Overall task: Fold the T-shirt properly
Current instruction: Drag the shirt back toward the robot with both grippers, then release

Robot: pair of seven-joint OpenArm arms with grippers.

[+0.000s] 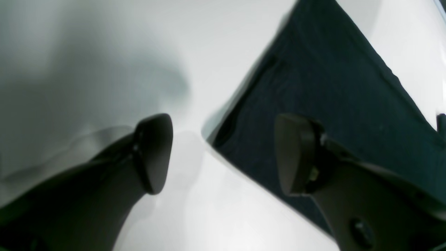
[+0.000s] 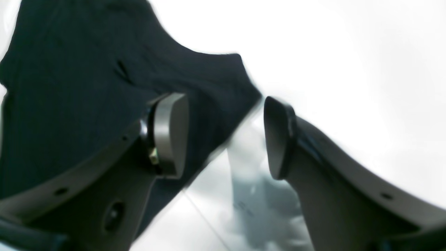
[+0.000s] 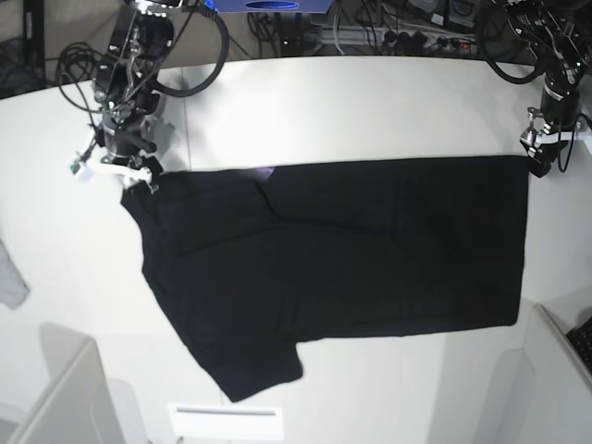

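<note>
- i see the t-shirt [image 3: 351,250] lying plain side up on the table [image 3: 370,102], folded once, one sleeve poking out.
- left gripper [image 1: 223,153] and right gripper [image 2: 226,136] gape wide, empty, probably just above its far corners.

The black T-shirt [image 3: 342,250] is spread flat on the white table [image 3: 370,102]. One gripper [image 3: 139,181] is seen at its upper left corner, another gripper [image 3: 536,166] at its upper right.
</note>
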